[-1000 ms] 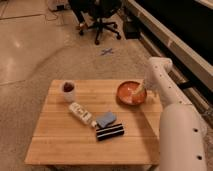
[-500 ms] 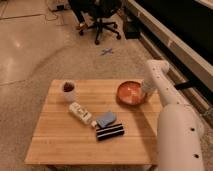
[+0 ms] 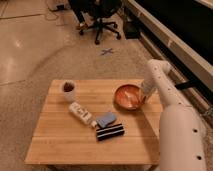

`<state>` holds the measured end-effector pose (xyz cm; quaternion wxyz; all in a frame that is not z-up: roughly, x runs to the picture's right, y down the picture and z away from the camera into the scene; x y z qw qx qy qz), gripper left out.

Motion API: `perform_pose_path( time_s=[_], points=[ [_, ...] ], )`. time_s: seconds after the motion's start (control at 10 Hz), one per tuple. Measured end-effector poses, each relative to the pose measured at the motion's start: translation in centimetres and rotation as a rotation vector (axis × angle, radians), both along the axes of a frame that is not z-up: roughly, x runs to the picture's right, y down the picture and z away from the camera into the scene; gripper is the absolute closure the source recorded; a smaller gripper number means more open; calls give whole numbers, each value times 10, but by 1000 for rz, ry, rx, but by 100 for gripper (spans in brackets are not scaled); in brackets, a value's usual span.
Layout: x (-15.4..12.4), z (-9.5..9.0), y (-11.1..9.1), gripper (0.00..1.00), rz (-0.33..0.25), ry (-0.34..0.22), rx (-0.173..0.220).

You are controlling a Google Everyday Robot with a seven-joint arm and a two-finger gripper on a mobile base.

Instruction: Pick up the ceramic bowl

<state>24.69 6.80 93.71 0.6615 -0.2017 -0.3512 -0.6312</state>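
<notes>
The ceramic bowl (image 3: 129, 97) is round, shallow, orange-red and glossy, on the right part of the wooden table (image 3: 60, 135). My white arm reaches from the lower right up and over to the bowl's right rim. The gripper (image 3: 145, 93) sits at that right rim, touching or just over it.
A small white cup (image 3: 68, 91) with dark contents stands at the table's back left. A white bottle (image 3: 80, 112), a blue object (image 3: 105, 120) and a black striped object (image 3: 110, 132) lie mid-table. An office chair (image 3: 100, 15) stands on the floor behind.
The gripper has stayed at the bowl's right rim, with only a slight shift. The bowl has moved slightly toward the front left.
</notes>
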Motion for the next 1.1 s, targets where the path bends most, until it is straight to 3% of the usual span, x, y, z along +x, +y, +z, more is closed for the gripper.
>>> perform_pose_path(
  time_s=[0.3,0.6,1.1],
  points=[
    [0,-29,-10,100,35,-74,-3],
    [6,-56,-29,100,63,-133,20],
    [5,-56,-30,100,63,-137,20]
  ],
)
